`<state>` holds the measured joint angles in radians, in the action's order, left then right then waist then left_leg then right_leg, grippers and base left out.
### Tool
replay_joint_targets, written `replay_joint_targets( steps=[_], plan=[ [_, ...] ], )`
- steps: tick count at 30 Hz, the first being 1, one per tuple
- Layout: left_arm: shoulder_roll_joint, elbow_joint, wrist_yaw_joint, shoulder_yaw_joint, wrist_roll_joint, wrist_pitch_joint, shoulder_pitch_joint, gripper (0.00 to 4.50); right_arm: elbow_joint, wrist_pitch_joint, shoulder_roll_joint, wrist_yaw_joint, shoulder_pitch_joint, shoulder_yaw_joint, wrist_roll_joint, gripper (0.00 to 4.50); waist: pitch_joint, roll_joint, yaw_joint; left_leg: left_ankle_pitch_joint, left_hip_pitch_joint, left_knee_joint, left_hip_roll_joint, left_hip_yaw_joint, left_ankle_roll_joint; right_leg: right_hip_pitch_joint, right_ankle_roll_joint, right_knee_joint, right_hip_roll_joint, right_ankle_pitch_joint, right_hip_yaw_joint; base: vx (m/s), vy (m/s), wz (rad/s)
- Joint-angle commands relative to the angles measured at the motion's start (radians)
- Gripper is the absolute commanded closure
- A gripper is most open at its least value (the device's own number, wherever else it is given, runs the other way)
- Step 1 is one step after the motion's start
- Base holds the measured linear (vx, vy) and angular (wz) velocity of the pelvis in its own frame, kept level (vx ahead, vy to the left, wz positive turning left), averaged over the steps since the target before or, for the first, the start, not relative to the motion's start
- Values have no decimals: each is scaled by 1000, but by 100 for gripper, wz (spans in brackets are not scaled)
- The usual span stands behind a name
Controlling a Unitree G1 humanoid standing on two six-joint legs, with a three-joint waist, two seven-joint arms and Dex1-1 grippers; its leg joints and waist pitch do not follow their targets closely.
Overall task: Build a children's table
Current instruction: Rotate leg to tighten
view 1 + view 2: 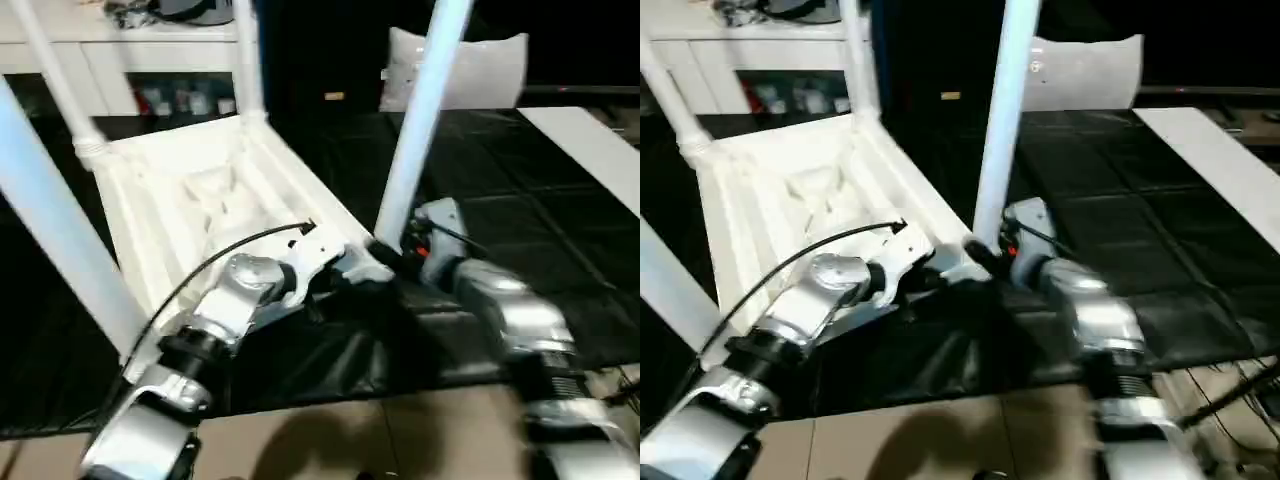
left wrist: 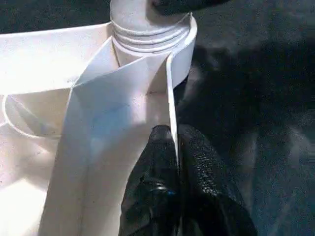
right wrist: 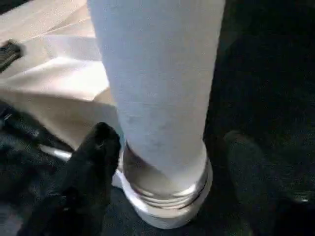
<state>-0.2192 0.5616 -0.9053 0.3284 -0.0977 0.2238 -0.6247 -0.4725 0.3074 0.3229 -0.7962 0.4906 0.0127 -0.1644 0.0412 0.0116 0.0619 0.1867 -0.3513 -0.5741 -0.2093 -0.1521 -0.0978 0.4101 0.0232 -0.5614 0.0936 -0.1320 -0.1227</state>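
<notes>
The children's table lies upside down on the black-covered work table, its white ribbed underside [image 1: 200,190] facing up. Tapered white legs stand in its corner sockets: two at the back [image 1: 55,75] [image 1: 248,60], one at the near left [image 1: 50,220] and one at the near right [image 1: 415,120]. My left gripper [image 2: 174,135] is shut on the thin rim wall [image 2: 170,93] just beside the near-right socket [image 2: 147,29]. My right gripper [image 3: 172,152] straddles the base of the near-right leg [image 3: 157,83], open; one finger [image 3: 93,162] lies against the socket collar and the other stands off the leg.
A white shelf unit [image 1: 120,50] stands behind the table at the back left. A white bag [image 1: 480,65] sits at the back and a white board [image 1: 590,140] lies at the right. The black cover [image 1: 520,220] ends at the near edge above tan floor [image 1: 380,430].
</notes>
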Motion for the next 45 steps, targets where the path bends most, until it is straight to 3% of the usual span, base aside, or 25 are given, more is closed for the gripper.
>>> replay_joint_targets(
  steps=[1, 5, 10, 11, 12, 15, 29, 34, 36, 38, 39, 40, 41, 42, 43, 44, 45],
  plan=[
    [-31, -44, -124, 55, 5, -58, 24, 450, 32, -39, 57, -128, -19, 21, -19, 73, -69, 8, 8, 152, -10, 55, -13, -14, 95, -68, 148, 55, 51, -307, 46, 0, 0, 0],
    [-72, -48, -208, 87, 10, -117, 32, 450, 47, -56, 117, -248, -33, 41, -34, 73, -67, 7, 30, 142, -4, 56, -18, -17, 104, -66, 176, 50, 49, -278, 48, 0, 0, 0],
    [-124, -55, -335, 117, 20, -149, 29, 450, 51, -89, 166, -375, -44, 62, -54, 73, -62, 8, 40, 186, 0, 60, -21, -18, 83, -64, 155, 56, 51, -349, 48, 0, 0, 0],
    [-124, -55, -336, 118, 20, -149, 29, 450, 51, -89, 167, -378, -45, 62, -55, 89, -61, 8, 42, 196, 2, 61, -22, -18, 78, -62, 153, 58, 51, -363, 48, 0, 0, 0],
    [-131, -55, -361, 123, 20, -155, 24, 450, 62, -73, 173, -422, -50, 66, -75, 100, -61, 14, 42, 198, 2, 60, -21, -19, 77, -62, 150, 59, 51, -369, 48, 0, 0, 0],
    [-140, -55, -392, 133, 21, -165, 16, 450, 90, -25, 181, -486, -60, 84, -110, 120, -63, 12, 52, 188, 2, 60, -23, -18, 78, -64, 150, 56, 51, -363, 49, 0, 0, 0],
    [-128, -69, -397, 133, 24, -165, 34, 450, 108, 42, 165, -552, -86, 120, -146, 230, -66, 19, 61, 162, 0, 59, -22, -18, 68, -63, 138, 53, 53, -363, 49, 0, 0, 0],
    [-105, -75, -319, 100, 29, -74, 40, 450, 172, 108, 106, -438, -102, 99, -169, 241, -63, 20, 63, 168, 1, 61, -21, -17, 59, -62, 122, 58, 53, -394, 48, 0, 0, 0],
    [-82, -68, -265, 79, 30, -28, 37, 450, 171, 128, 81, -371, -95, 96, -150, 242, -59, 20, 56, 184, 1, 63, -18, -17, 44, -59, 110, 63, 54, -434, 47, 0, 0, 0],
    [-20, -44, -140, 27, 40, 42, 23, 450, 117, 152, 8, -160, -54, 84, -70, 243, -52, 23, 42, 246, 5, 59, -9, -14, 24, -52, 59, 83, 54, -573, 37, 0, 0, 0],
    [-20, -44, -140, 27, 40, 42, 23, 450, 117, 152, 8, -160, -54, 84, -70, 244, -48, 23, 33, 261, 3, 57, -6, -14, 16, -50, 45, 86, 51, -608, 34, 0, 0, 0],
    [16, -27, -62, 1, 40, 80, 11, 450, 83, 187, -43, -16, -23, 57, -39, 245, -46, 20, 21, 309, 8, 51, 0, -8, 6, -48, 8, 103, 52, -690, 18, -53, 16, -7],
    [16, -27, -62, 1, 40, 80, 11, 450, 83, 187, -43, -16, -23, 57, -39, 245, -46, 22, 10, 322, 8, 48, 3, -7, 2, -45, -9, 109, 52, -716, 12, 0, 0, 0],
    [36, -17, -15, -12, 37, 96, 4, 450, 58, 207, -78, 73, -1, 34, -27, 245, -45, 19, -5, 352, 11, 40, 7, -3, -4, -43, -41, 126, 50, -754, -7, 0, 0, 0],
    [75, -5, 67, -37, 35, 123, -4, 450, 25, 227, -132, 200, 27, 2, -20, 245, -48, 11, -24, 373, 12, 38, 7, 3, 1, -49, -52, 135, 51, -744, -20, 0, 0, 0],
    [95, 2, 98, -48, 36, 134, -9, 450, 10, 214, -157, 247, 37, -13, -22, 245, -49, 5, -45, 407, 1, 48, -4, 15, 7, -66, -55, 137, 48, -701, -38, 0, 0, 0],
    [111, 8, 126, -56, 34, 140, -14, 450, -8, 178, -177, 285, 45, -20, -18, 245, -50, -4, -51, 442, 2, 55, -17, 21, 11, -74, -55, 137, 48, -677, -46, 0, 0, 0]
  ],
)
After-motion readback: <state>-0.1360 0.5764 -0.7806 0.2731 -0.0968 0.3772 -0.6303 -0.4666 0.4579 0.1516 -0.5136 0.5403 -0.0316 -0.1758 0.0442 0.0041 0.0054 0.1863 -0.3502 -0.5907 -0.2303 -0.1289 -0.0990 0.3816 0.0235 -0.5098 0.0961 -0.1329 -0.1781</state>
